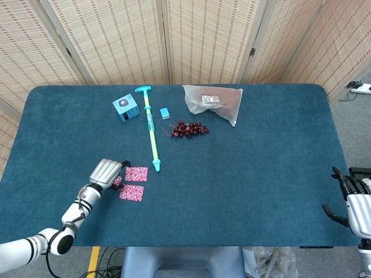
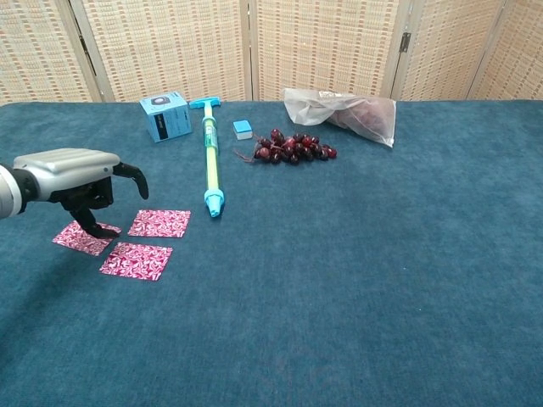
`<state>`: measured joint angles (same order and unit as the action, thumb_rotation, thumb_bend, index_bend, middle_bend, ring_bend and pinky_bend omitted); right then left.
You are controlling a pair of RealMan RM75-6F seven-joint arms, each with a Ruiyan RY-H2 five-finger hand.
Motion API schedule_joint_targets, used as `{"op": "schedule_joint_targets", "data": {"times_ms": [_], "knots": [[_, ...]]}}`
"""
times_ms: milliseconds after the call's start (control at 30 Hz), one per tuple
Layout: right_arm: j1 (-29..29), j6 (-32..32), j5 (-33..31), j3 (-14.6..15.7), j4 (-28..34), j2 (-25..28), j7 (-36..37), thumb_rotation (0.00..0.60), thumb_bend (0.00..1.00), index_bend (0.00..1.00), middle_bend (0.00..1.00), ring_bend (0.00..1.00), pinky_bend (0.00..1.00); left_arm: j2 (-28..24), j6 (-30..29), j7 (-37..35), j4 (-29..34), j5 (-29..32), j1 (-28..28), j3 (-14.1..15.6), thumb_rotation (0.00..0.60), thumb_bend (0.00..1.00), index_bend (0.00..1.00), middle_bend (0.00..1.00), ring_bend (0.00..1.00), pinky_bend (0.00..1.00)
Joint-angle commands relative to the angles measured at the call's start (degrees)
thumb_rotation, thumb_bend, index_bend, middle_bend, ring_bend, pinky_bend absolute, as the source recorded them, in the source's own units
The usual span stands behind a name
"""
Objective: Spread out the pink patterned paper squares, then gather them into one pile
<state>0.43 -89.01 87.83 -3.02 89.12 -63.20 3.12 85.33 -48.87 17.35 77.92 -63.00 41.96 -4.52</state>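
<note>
Three pink patterned paper squares lay flat on the blue desk point(image 2: 356, 280), toward its front left. Nearest square point(image 2: 136, 260) just ahead of the other two, close to both without overlapping. Second square point(image 2: 159, 223) behind it, nearer the pole. Third square point(image 2: 78, 238) furthest left, partly covered.

Left robot hand point(image 2: 78, 174) hovered over that leftmost square, silver back upward, dark fingers point(image 2: 92, 222) curled down, one tip touching or almost touching the paper; cannot tell which. Thumb arched out to the side, clear of the second square. Nothing gripped, as far as the chest view showed. In the head view, same left robot hand point(image 1: 106, 172) just beside the second square point(image 1: 136, 173), with the nearest square point(image 1: 131, 193) below it and only a sliver of the third showing at the hand's edge.

Right robot hand point(image 1: 353, 200) at the far right edge of the head view, off the desk, dark fingers apart and pointing upward, nothing held.

Further back on the desk: a green and teal pole point(image 2: 209, 161) lying lengthwise, its tip near the second square; a blue box point(image 2: 165, 116) left of the pole; a small blue block point(image 2: 243, 129) right of it; a bunch of dark red grapes point(image 2: 290, 147); a clear plastic bag point(image 2: 343, 113) behind the grapes.
</note>
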Motion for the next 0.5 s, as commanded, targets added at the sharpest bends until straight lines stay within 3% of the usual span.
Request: {"op": "schedule_joint_targets", "data": {"times_ms": [33,500], "knots": [[-0.07,-0.08,-0.01,0.01,-0.02,0.04,0.06,0.6,0.24,0.0,0.26,0.2,0.19,1.59,0.84,2.04,-1.24,1.89,0.99,-0.67,0.6,0.25,0.32,1.0,1.0,1.0],[-0.23,-0.17,-0.08,0.02,-0.53,0.08,0.8,0.6,0.24,0.0,0.26,0.2,0.19,6.1,0.8,7.43,-4.41,9.76,2.63,-2.84,0.6,0.25,0.33,1.0,1.0,1.0]]}}
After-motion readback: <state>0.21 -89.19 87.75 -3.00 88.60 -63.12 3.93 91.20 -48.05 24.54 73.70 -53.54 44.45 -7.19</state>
